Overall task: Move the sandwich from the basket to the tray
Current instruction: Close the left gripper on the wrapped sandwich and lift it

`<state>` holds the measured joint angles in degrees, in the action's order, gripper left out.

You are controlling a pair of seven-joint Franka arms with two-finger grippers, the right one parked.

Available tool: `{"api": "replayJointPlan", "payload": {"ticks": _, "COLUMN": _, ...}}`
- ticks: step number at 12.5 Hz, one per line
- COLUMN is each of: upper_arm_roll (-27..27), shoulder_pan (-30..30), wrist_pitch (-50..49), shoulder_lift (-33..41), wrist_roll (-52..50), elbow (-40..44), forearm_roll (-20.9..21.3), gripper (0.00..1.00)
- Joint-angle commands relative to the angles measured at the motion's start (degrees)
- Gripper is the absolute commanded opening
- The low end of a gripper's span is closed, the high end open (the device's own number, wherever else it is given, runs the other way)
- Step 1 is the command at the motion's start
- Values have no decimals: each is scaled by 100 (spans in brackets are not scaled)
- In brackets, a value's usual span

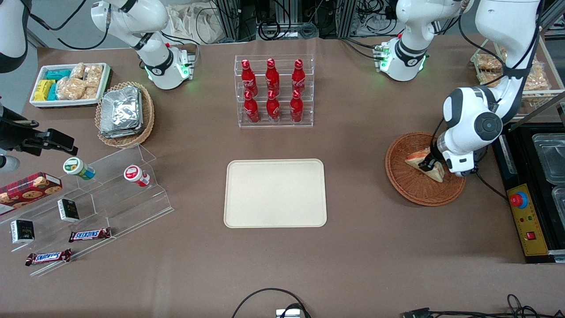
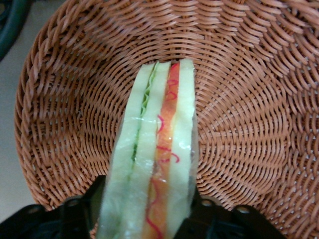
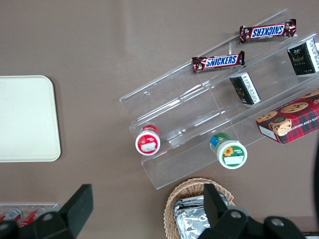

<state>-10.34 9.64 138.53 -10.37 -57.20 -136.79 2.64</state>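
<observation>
The front view looks steeply down on the whole brown table (image 1: pixel 362 247). The left wrist camera sits close above the round reddish-brown wicker basket (image 2: pixel 60 114), its black gripper (image 2: pixel 144 219) at the edge. The right wrist camera looks down at the cream rectangular tray (image 3: pixel 25 119), shared with the front view.

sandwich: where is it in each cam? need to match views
Front: sandwich lies in the basket, under the gripper.
Left wrist: sandwich runs across the weave, fingers on both sides of it.
Right wrist: not in it.
Shared landmark: the basket, front and left wrist.
</observation>
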Motion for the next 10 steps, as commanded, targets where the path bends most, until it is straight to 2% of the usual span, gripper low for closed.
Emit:
{"api": "replayJointPlan", "payload": {"ticks": 1, "upper_arm_roll": -39, "shoulder_pan": 20, "wrist_pitch": 17, "shoulder_lift": 52, "wrist_roll": -46, "elbow": 29, "forearm_roll": 132, "gripper": 0}}
{"api": "replayJointPlan", "payload": {"ticks": 4, "upper_arm_roll": -161, "shoulder_pan": -32, "wrist_pitch": -754, "shoulder_lift": 192, "wrist_roll": -98, "elbow": 467, "forearm_roll": 132, "gripper": 0}}
{"api": "replayJointPlan", "payload": {"ticks": 8, "upper_arm_roll": -845, "shoulder_pan": -32, "wrist_pitch": -2528, "shoulder_lift": 140, "wrist_roll": -28, "elbow": 1845, "forearm_roll": 132, "gripper": 0}}
{"api": "replayJointPlan", "payload": {"ticks": 10, "upper_arm_roll": -1372, "shoulder_pan": -76, "wrist_pitch": -2901, "shoulder_lift": 9, "wrist_roll": -132, "elbow": 2478, "forearm_roll": 123, "gripper": 0}}
